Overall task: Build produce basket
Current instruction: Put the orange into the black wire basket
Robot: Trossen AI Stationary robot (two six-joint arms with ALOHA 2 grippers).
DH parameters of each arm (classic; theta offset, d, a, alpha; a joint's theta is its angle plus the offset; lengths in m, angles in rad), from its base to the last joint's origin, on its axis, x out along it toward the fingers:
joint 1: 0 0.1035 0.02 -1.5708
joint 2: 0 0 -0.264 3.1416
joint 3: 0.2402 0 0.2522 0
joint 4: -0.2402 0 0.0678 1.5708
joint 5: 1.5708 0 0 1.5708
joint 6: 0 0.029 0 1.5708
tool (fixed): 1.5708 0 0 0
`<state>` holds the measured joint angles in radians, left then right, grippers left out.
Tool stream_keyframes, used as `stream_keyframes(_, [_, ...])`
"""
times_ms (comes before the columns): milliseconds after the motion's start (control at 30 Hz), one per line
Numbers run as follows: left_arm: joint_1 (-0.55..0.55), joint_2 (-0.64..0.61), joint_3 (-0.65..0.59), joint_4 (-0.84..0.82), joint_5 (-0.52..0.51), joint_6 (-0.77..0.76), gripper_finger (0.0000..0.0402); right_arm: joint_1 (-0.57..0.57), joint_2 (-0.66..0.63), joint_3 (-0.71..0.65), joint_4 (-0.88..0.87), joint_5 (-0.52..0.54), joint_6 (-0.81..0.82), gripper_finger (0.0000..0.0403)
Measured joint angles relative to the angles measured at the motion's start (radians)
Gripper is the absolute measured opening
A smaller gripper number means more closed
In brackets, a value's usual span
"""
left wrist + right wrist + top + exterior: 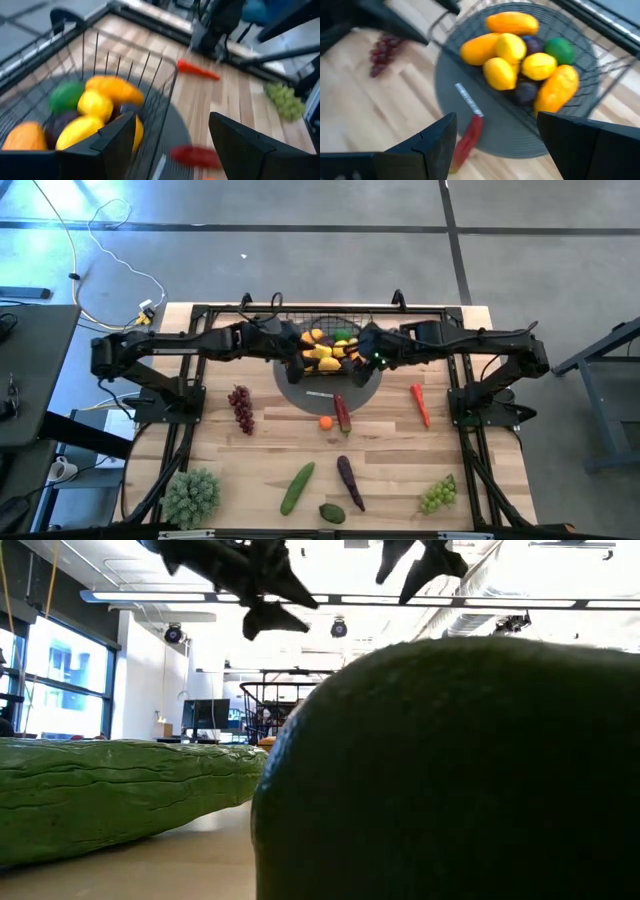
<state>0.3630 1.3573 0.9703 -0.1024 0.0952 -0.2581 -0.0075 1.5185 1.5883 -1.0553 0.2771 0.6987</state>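
The black wire basket (330, 330) stands at the table's far middle, its near part on a flat grey disc (330, 388). Inside lie orange-yellow fruits (512, 22), lemons (499, 72), a green lime (559, 50) and dark plums (525, 92). My left gripper (170, 125) hovers open over the basket's left side (292, 345), with nothing between its fingers. My right gripper (496, 125) hovers open at the basket's right side (368, 355), above the disc, also with nothing between its fingers. A red chili (467, 140) lies at the disc's near edge.
Loose on the table lie purple grapes (241, 408), a small orange (326, 421), a carrot (420, 404), a cucumber (297, 487), an eggplant (350, 482), green grapes (438, 494), a dark green fruit (332, 513) and a leafy green bunch (191, 496). The arms' frames flank both sides.
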Motion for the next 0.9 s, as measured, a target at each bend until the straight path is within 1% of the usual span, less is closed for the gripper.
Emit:
stream_keyframes(133, [-0.028, -0.069, 0.000, -0.165, -0.018, 0.000, 0.0243, 0.047, 0.000, 0.000, 0.044, 0.000, 0.000, 0.0257])
stream_keyframes(233, [-0.063, -0.103, 0.000, -0.253, -0.039, 0.000, 0.0243, 0.078, 0.010, 0.000, 0.077, 0.000, 0.002, 0.0257])
stream_keyframes(467, [-0.150, -0.174, 0.000, -0.440, -0.063, 0.016, 0.0243, 0.132, 0.088, 0.000, 0.097, -0.023, 0.121, 0.0257])
stream_keyframes(667, [-0.200, -0.227, 0.000, -0.510, -0.108, 0.026, 0.0243, 0.156, 0.175, 0.000, 0.114, -0.061, 0.195, 0.0257])
stream_keyframes(900, [-0.214, -0.267, 0.000, -0.548, -0.137, 0.026, 0.0243, 0.166, 0.266, 0.000, 0.164, -0.080, 0.263, 0.0257])
